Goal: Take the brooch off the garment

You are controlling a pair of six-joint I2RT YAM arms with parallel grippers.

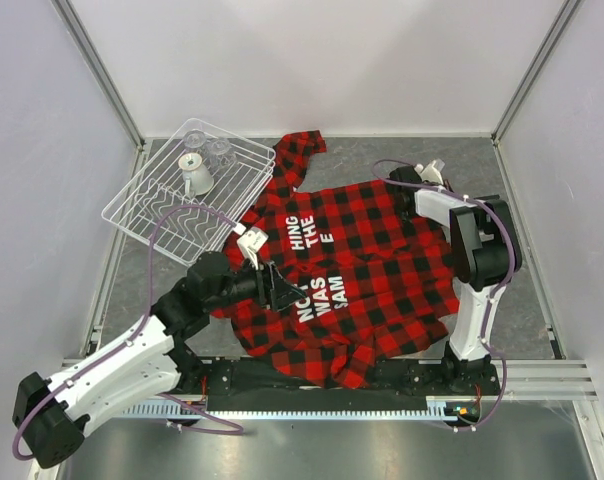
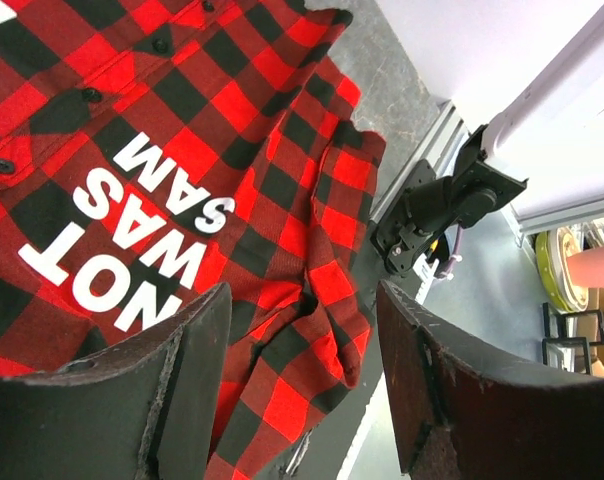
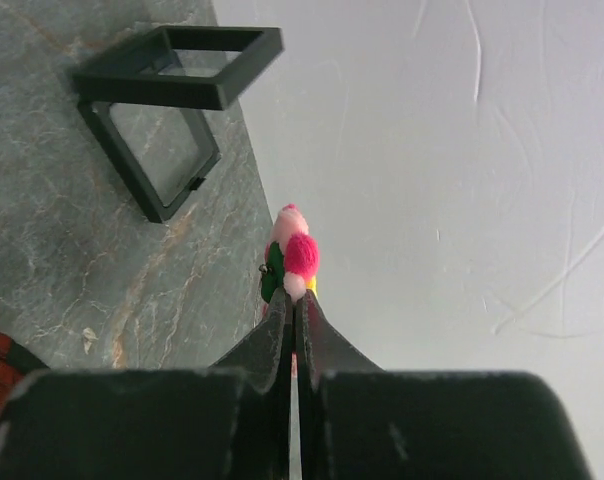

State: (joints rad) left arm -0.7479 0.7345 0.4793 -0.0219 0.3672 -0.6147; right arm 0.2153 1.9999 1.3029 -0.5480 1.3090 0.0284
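The red-and-black plaid garment [image 1: 372, 260] with white lettering lies spread flat on the table; it also shows in the left wrist view [image 2: 282, 200]. My right gripper [image 3: 294, 300] is shut on the brooch [image 3: 300, 255], a small pink flower with green and a bit of yellow, held off the garment above the grey table near the right wall. In the top view that gripper [image 1: 434, 170] sits just beyond the shirt's far right shoulder. My left gripper [image 1: 282, 288] is open and empty, hovering over the shirt's lower left part [image 2: 302, 295].
A white wire dish rack [image 1: 152, 215] holding a white cup [image 1: 195, 175] and clear glasses stands at the back left. A small black square frame [image 3: 172, 110] lies on the table near the right gripper. White walls enclose the table on three sides.
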